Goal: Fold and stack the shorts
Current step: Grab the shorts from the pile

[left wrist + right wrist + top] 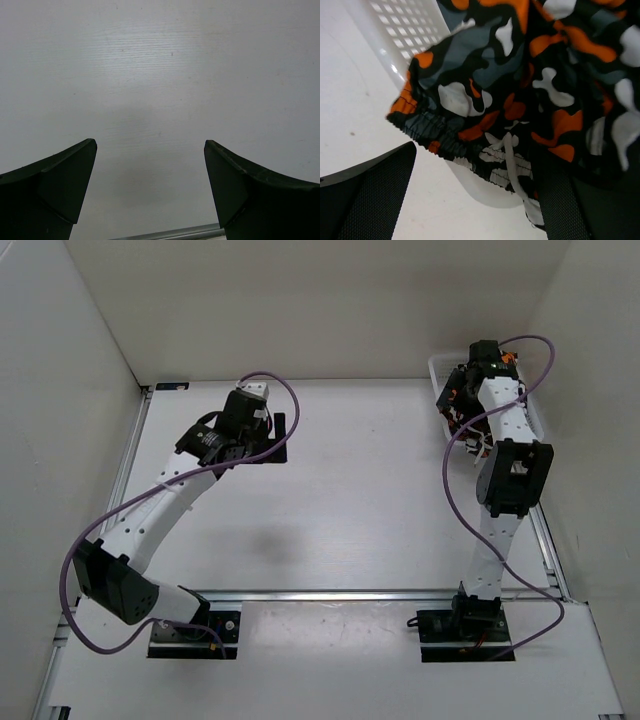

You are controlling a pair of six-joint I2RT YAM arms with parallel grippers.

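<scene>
Reaching for the shorts, bunched in the white lattice basket at the far right corner of the table, with waistband and drawstring over its rim. Found right gripper spread wide at the waistband, pinching nothing. Found left gripper spread too, above the table near its far edge. Recommend closing on the gathered waistband, not the drawstring alone, then lifting clear of the rim.
</scene>
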